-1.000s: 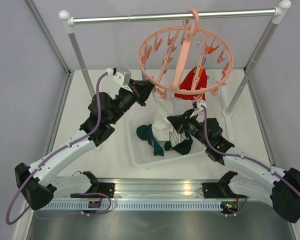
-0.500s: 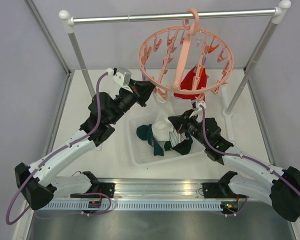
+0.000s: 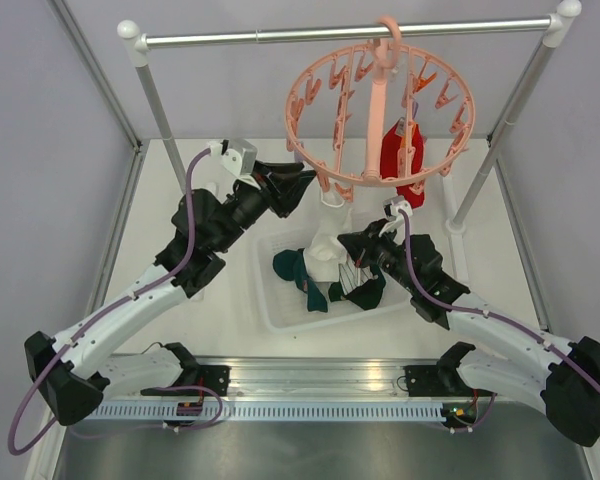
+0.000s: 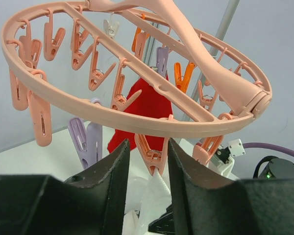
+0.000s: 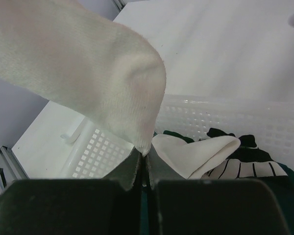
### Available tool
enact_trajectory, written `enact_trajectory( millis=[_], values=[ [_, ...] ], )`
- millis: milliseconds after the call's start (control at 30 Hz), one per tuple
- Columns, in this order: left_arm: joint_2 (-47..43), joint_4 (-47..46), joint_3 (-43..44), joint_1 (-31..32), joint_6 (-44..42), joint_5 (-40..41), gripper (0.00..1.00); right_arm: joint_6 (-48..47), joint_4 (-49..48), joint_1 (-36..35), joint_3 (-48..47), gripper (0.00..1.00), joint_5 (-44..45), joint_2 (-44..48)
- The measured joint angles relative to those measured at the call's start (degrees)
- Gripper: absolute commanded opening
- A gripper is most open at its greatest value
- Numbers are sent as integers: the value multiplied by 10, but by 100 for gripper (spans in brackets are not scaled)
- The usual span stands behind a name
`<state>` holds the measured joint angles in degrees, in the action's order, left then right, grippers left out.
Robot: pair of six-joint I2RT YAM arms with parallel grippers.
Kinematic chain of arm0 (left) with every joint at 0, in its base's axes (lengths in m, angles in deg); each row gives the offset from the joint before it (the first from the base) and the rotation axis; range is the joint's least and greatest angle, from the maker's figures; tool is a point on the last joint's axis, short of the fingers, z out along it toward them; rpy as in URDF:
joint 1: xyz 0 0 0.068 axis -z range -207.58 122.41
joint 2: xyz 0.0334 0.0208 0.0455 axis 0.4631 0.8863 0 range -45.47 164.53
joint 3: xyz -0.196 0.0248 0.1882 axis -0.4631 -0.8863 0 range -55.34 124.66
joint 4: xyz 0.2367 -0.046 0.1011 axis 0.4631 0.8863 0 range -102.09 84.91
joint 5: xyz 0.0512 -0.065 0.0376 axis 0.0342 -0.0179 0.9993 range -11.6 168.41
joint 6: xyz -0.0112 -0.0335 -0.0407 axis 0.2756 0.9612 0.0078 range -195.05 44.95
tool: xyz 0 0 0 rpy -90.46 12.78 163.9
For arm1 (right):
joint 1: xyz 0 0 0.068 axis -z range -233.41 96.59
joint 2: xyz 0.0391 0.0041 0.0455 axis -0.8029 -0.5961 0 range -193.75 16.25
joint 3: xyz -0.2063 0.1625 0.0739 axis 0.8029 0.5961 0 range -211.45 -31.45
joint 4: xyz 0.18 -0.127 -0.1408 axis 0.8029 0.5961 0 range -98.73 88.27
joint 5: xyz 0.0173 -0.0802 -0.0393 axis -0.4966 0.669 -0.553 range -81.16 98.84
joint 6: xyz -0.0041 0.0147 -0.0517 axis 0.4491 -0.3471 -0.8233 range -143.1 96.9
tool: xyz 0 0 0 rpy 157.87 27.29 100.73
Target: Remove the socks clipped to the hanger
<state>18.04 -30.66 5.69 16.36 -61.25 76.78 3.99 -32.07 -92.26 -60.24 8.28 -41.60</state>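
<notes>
A white table carried a silver metal rail across its far side. From the rail hung the hanger, a round salmon-pink ring with a centre bar and many small dangling clips, tilted so its near edge sat lower. Below it on the table lay a white perforated tray.

The left gripper reached up under the ring's near-left edge. In the left wrist view its jaws stood apart, one on each side of a salmon-pink clip that pinched the top of the white sock; whether they touched the clip could not be told.

The right gripper sat lower, over the tray, jaws closed tight on the bottom tip of that white sock, which stretched between clip and gripper.

A red sock hung clipped at the ring's right side. Inside the tray lay a dark teal sock and a striped sock, white with thin black lines.
</notes>
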Motion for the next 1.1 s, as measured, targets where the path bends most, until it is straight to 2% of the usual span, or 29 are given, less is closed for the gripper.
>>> enact_trajectory(
  millis=[133,300,700,1100],
  values=[
    [-13,0,-9,0,3,-2,53,-2,6,0,-4,1,0,0],
    [-12,0,-14,0,5,-22,59,-3,9,0,-7,1,0,0],
    [20,-5,-14,0,21,-79,61,-4,14,0,-11,1,0,0],
    [42,-32,-14,16,33,-85,61,-4,16,0,-14,1,0,0]
  ],
)
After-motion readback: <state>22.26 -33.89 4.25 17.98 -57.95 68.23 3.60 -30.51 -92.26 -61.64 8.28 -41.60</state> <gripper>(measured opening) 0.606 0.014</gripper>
